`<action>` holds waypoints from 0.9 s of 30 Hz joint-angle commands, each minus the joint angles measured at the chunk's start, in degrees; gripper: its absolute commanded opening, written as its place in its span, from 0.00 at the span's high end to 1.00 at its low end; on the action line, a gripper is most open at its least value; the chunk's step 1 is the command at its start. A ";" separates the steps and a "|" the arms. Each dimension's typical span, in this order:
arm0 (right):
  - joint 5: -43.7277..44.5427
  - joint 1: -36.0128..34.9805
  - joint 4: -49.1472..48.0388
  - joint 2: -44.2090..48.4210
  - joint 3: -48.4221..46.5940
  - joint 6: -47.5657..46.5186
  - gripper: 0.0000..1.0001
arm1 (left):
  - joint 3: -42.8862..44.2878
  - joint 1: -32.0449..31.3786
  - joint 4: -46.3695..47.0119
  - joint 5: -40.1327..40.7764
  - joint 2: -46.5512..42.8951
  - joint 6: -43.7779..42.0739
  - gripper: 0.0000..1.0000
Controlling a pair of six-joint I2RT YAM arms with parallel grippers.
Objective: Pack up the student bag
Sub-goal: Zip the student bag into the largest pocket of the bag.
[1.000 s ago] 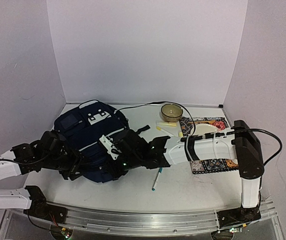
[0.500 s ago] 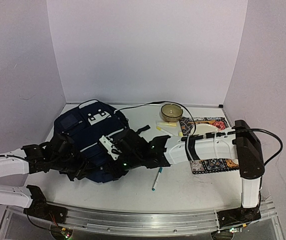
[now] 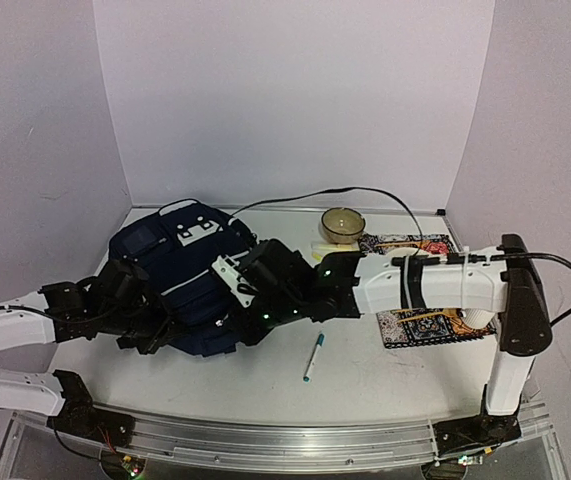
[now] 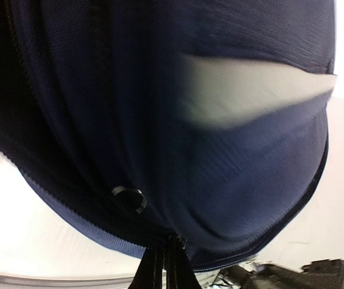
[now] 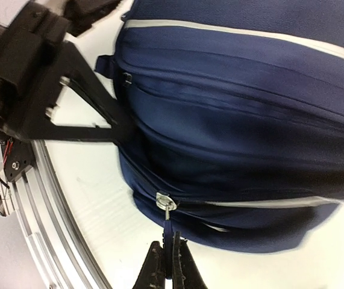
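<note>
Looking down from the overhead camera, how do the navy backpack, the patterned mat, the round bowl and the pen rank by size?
1. Dark navy fabric backpack
2. Patterned rectangular mat, partly hidden under the arm
3. Round tan bowl
4. Thin white pen: slimmest, though roughly as long as the bowl is wide

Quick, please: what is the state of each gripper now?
Left gripper: closed, pinching the student bag at its bottom edge.
Right gripper: closed on the bag's zipper pull.

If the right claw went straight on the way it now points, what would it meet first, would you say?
The right claw, apparently shut on the zipper pull, points at the navy backpack. Its zipper slider comes first, then the navy fabric.
</note>
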State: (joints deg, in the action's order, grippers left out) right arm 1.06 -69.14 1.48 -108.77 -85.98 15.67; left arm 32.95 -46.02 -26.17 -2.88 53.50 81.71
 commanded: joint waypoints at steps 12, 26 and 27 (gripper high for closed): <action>9.35 8.75 14.76 11.41 0.03 1.12 1.00 | 11.65 0.80 -37.23 26.58 -9.43 -6.66 1.00; 0.71 10.82 13.15 4.88 -4.67 1.08 1.00 | 21.11 0.81 -54.38 36.85 -12.52 -4.37 1.00; -1.34 10.60 12.22 4.56 -4.93 0.81 1.00 | 21.44 0.80 -54.29 36.90 -11.51 -4.63 1.00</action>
State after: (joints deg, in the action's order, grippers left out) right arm -3.05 -62.60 7.62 -102.95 -88.39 17.53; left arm 50.64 -46.57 -63.36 19.46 41.14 79.14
